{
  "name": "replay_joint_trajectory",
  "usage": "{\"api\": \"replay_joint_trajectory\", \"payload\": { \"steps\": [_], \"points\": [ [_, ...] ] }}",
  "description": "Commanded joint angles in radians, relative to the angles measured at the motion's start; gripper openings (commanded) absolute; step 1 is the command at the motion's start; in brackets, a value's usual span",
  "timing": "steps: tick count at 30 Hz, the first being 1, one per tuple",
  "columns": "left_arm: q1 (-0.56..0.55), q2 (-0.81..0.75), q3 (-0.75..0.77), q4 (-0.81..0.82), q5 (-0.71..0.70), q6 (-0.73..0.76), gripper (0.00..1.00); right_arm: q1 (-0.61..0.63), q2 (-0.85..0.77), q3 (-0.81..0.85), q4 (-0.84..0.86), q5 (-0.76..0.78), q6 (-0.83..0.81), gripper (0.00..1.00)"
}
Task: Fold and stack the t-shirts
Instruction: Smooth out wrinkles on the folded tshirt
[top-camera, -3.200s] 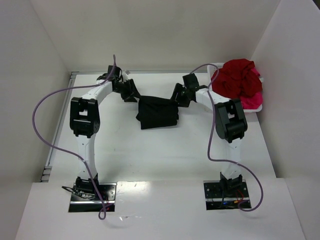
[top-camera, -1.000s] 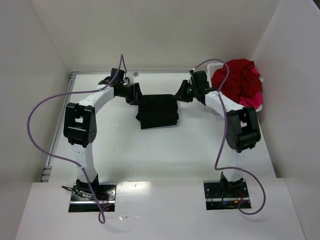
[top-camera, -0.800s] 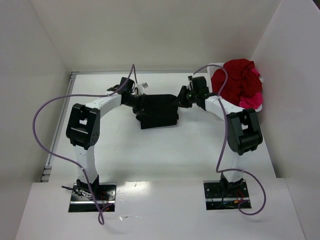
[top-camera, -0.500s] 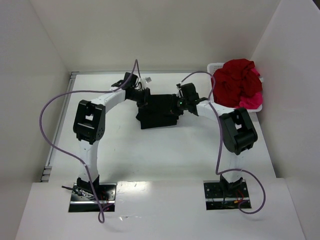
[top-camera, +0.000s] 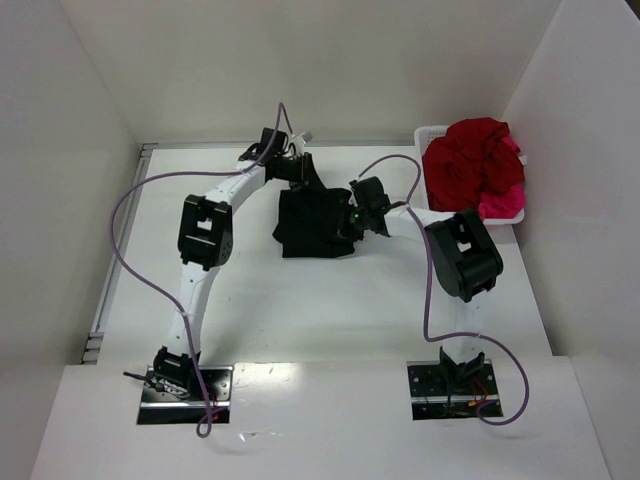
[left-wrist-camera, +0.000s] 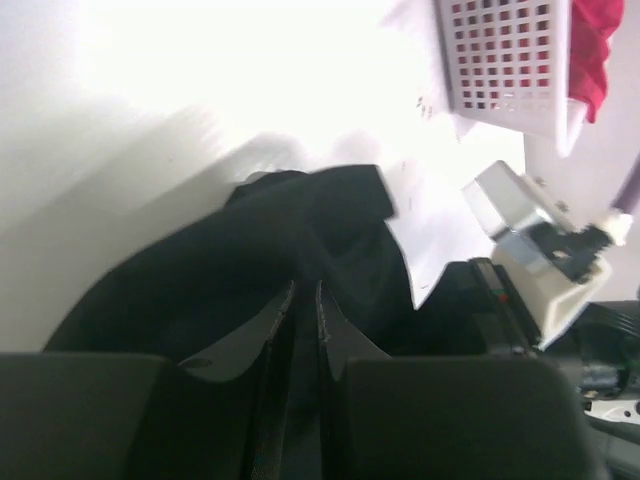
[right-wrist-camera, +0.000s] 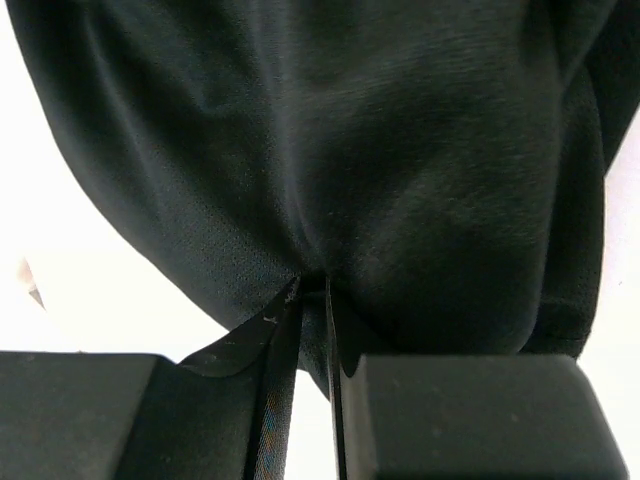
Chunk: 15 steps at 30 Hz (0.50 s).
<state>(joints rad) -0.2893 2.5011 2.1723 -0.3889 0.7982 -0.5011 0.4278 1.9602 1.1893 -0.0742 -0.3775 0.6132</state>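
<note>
Clamped on the black t-shirt (top-camera: 315, 225), mid-counter (top-camera: 300, 300) toward the far side: left pincer (top-camera: 303, 183) nipping its far edge, right pincer (top-camera: 348, 222) nipping its right edge, a thin ridge of cloth between each pair of fingers.

Likely to skew or open the fold if pulled unevenly. Liable to lose such a shallow pinch and drop one side.

Impossible to tell how many layers caught. Left wrist view blurred and overexposed. Dark red t-shirt (top-camera: 470, 160) and pink t-shirt (top-camera: 502, 205) heaped in the white basket (top-camera: 432, 133), far right, shapes unclear.
</note>
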Motion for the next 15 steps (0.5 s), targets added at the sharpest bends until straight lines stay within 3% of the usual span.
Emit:
{"api": "replay_joint_trajectory", "payload": {
  "steps": [1, 11, 15],
  "points": [
    [-0.007, 0.05, 0.049, -0.007, 0.041, -0.01, 0.21, 0.003, -0.03, -0.02, 0.037, 0.045, 0.016, 0.21],
    [0.004, 0.084, 0.049, -0.016, -0.062, -0.008, 0.23, 0.003, -0.173, -0.134, 0.004, 0.163, 0.046, 0.21],
    [0.038, 0.084, 0.06, -0.016, -0.044, -0.008, 0.24, -0.017, -0.256, -0.177, -0.007, 0.186, 0.065, 0.27]
  ]
}}
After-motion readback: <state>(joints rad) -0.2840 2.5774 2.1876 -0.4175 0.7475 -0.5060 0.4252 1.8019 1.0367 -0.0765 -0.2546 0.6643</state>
